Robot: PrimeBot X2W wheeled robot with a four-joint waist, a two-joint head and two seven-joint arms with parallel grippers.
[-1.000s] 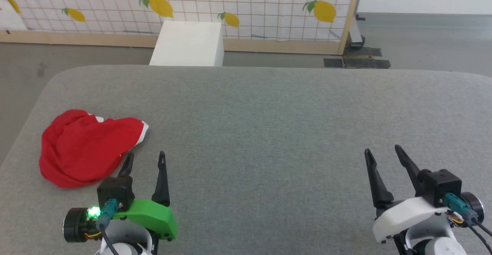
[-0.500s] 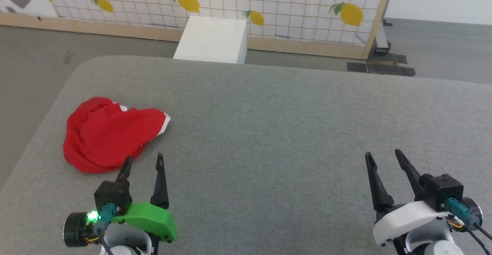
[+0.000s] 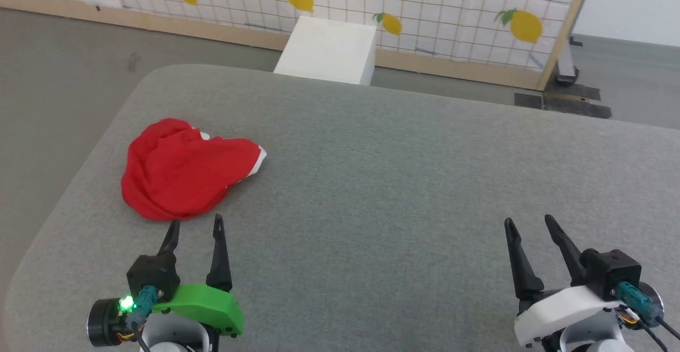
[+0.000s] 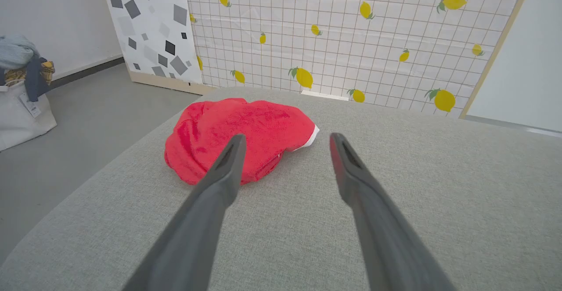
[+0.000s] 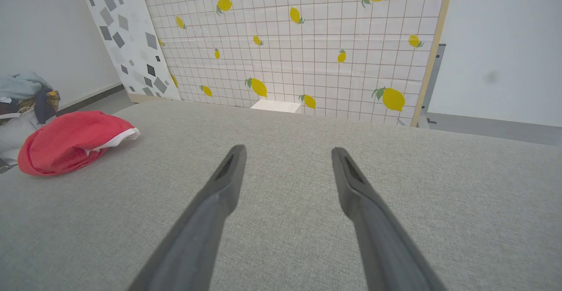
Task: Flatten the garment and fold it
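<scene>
Garment [image 3: 180, 174], bright red and bunched in a rumpled heap, lies on the grey fabric-covered counter [image 3: 404, 182] toward its left edge, with a white band [image 3: 258, 161] showing at its right side. The left fingers [image 3: 218, 251] stand spread wide and empty, tips just short of the heap's near edge. The right fingers [image 3: 518, 256], likewise spread and empty, sit well apart from it.
</scene>
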